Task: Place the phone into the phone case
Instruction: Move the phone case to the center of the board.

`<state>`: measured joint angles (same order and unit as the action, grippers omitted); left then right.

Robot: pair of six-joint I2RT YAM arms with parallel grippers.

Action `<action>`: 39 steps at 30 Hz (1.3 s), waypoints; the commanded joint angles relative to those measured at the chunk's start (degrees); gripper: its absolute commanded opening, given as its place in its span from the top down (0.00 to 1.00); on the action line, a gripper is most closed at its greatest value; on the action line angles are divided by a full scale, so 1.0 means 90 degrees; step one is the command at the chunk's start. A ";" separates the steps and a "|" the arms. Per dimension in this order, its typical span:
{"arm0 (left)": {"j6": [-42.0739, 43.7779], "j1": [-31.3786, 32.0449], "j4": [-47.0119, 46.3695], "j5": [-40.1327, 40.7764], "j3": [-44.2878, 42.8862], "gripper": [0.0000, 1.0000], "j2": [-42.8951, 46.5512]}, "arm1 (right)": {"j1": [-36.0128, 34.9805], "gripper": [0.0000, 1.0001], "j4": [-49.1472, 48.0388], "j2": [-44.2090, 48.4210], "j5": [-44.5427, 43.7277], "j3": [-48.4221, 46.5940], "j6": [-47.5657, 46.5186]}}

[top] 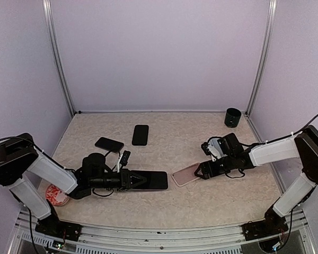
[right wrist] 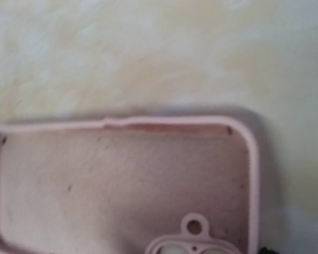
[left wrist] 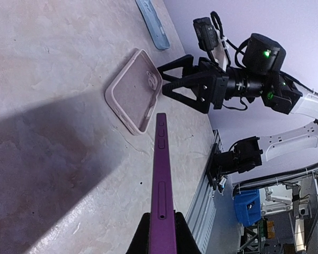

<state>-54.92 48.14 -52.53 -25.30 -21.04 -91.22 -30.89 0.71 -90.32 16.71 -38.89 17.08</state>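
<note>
My left gripper (top: 139, 180) is shut on the near end of a dark phone (top: 156, 181) and holds it tilted above the table, pointing right. In the left wrist view the phone shows as a purple edge (left wrist: 161, 174) between my fingers (left wrist: 161, 218). The empty pink case (top: 186, 173) lies open side up just right of the phone's free end, a small gap apart. It also shows in the left wrist view (left wrist: 133, 91) and fills the right wrist view (right wrist: 122, 180). My right gripper (top: 202, 170) is open at the case's far end (left wrist: 172, 79).
Two other dark phones (top: 140, 134) (top: 109, 144) lie at the back left. A black cup (top: 232, 117) stands at the back right. A red-and-white round thing (top: 56, 194) lies by my left arm's base. A light blue case (left wrist: 152, 24) lies beyond the pink one.
</note>
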 commanded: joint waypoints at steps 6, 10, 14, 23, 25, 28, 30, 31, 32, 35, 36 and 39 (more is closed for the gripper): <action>-0.0342 -0.0198 -0.0549 0.0022 -0.0252 1.00 -0.0242 | -0.0909 0.21 -0.0291 0.0309 0.0131 0.0200 0.0320; -0.0385 -0.0202 -0.0360 0.0078 -0.0397 1.00 -0.0245 | -0.1112 0.21 -0.0362 0.0291 0.0047 0.0191 0.0524; -0.0435 -0.0215 -0.0212 0.0057 -0.0528 1.00 -0.0231 | -0.1293 0.21 -0.0401 0.0271 -0.0050 0.0132 0.0610; -0.0741 -0.0205 0.0344 0.0046 -0.1010 1.00 -0.0496 | -0.1170 0.12 -0.0221 0.0606 -0.0410 0.0050 0.0699; -0.0812 -0.0177 0.0330 0.0005 -0.1102 1.00 -0.0591 | -0.1024 0.10 -0.0211 0.0670 -0.0350 0.0044 0.0745; -0.0862 -0.0094 0.0478 -0.0020 -0.1312 1.00 -0.0738 | -0.0773 0.09 -0.0256 0.0714 -0.0150 0.0045 0.0832; -0.0913 -0.0030 0.0560 -0.0021 -0.1441 1.00 -0.0826 | -0.0613 0.08 -0.0324 0.0715 -0.0021 0.0068 0.0901; -0.0941 0.0002 0.0579 -0.0021 -0.1498 1.00 -0.0898 | -0.0545 0.08 -0.0366 0.0703 0.0038 0.0078 0.0939; -0.0977 0.0017 0.0603 -0.0021 -0.1559 1.00 -0.0941 | -0.0493 0.08 -0.0416 0.0688 0.0124 0.0088 0.0964; -0.1072 0.0093 0.0685 -0.0002 -0.1743 1.00 -0.1122 | -0.0416 0.08 -0.0557 0.0593 0.0225 0.0093 0.1039; -0.1090 0.0120 0.0711 0.0003 -0.1808 1.00 -0.1179 | -0.0399 0.07 -0.0595 0.0550 0.0238 0.0091 0.1052; -0.1192 0.0189 0.0802 0.0048 -0.2008 1.00 -0.1353 | -0.0393 0.07 -0.0701 0.0469 0.0262 0.0081 0.1111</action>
<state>-64.27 48.90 -44.18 -24.84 -36.12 -101.80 -34.79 -3.01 -85.23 17.41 -37.76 25.69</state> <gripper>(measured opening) 0.077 0.926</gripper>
